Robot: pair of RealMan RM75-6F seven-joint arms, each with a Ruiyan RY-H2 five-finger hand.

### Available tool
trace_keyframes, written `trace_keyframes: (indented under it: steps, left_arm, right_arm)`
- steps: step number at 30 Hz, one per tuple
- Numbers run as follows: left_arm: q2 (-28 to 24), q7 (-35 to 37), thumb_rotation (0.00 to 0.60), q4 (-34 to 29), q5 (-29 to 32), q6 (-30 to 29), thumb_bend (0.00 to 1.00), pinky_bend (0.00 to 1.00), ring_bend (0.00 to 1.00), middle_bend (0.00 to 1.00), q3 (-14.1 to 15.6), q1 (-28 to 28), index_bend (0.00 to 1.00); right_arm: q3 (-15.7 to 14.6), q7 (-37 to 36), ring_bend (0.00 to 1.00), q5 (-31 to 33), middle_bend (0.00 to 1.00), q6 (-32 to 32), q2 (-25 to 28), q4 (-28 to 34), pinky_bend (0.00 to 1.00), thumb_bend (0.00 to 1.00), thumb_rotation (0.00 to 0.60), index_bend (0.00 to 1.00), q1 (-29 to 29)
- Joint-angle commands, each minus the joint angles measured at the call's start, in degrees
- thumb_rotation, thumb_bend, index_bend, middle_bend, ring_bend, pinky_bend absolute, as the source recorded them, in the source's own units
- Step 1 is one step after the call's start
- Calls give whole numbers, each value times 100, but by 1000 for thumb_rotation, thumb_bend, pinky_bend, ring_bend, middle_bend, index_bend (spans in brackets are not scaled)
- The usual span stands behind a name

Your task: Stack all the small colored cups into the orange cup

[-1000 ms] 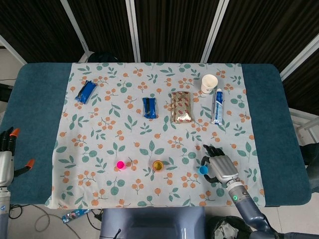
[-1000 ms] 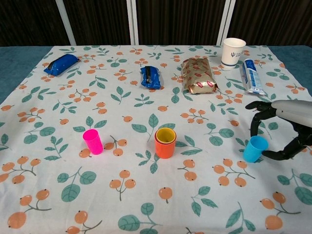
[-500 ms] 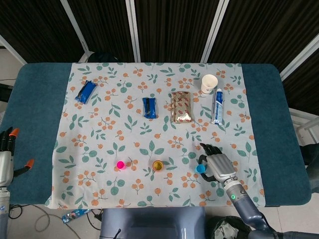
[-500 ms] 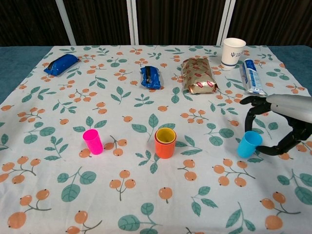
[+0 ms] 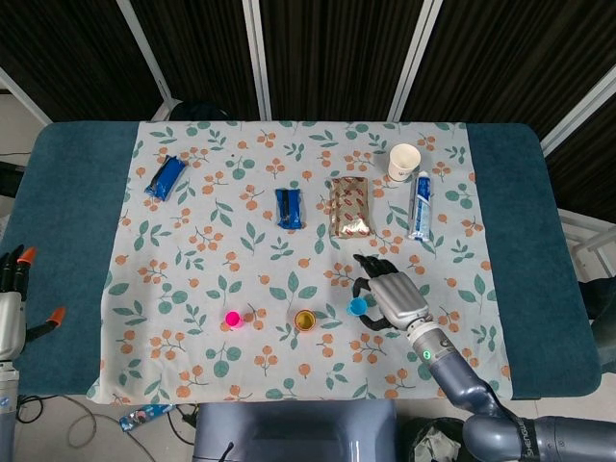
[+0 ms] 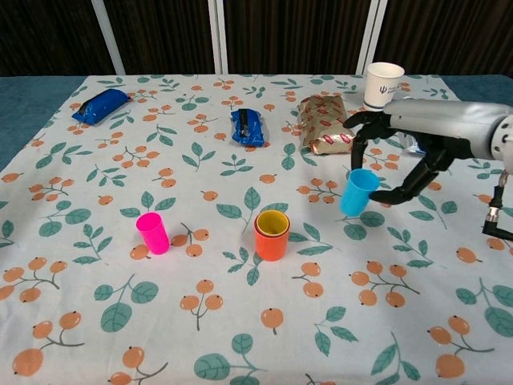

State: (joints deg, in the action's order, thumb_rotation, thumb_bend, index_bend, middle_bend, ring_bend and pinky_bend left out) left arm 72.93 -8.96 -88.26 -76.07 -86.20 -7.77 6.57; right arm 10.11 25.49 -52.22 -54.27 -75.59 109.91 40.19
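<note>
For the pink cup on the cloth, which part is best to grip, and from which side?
Probably the pink cup by its side wall near the open rim, from above: it stands upright, mouth up, with bare cloth around it and the orange cup well apart.

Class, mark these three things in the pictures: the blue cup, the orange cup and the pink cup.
blue cup [image 6: 357, 191], chest view, on its side wall.
orange cup [image 6: 270, 245], chest view, on its outer wall below the rim.
pink cup [image 6: 153, 234], chest view, on its side wall.
</note>
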Motion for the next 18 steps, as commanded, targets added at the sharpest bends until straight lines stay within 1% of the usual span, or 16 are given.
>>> trace_keyframes:
  steps: [1,5,10,18]
  left_arm:
    - [-5,10,600,-2,0,5,177,0,0,0,-3,0,0]
    - [-21,37,600,-12,-5,8,177,0,0,0,-4,-5,0]
    - [-48,79,600,-27,-5,7,177,0,0,0,-16,-10,0]
    - [-49,106,600,-25,-30,21,177,0,0,0,-4,-8,0]
  right_arm:
    - [125,63,3,273,0,212,62,237,118,402,600,479,208]
    - [130,163,3,374,0,251,40,371,118,402,600,479,356]
    - [78,235,3,383,0,142,-58,545,118,401,600,479,429]
    - [-59,544,3,306,0,-167,-383,473,118,402,600,479,544]
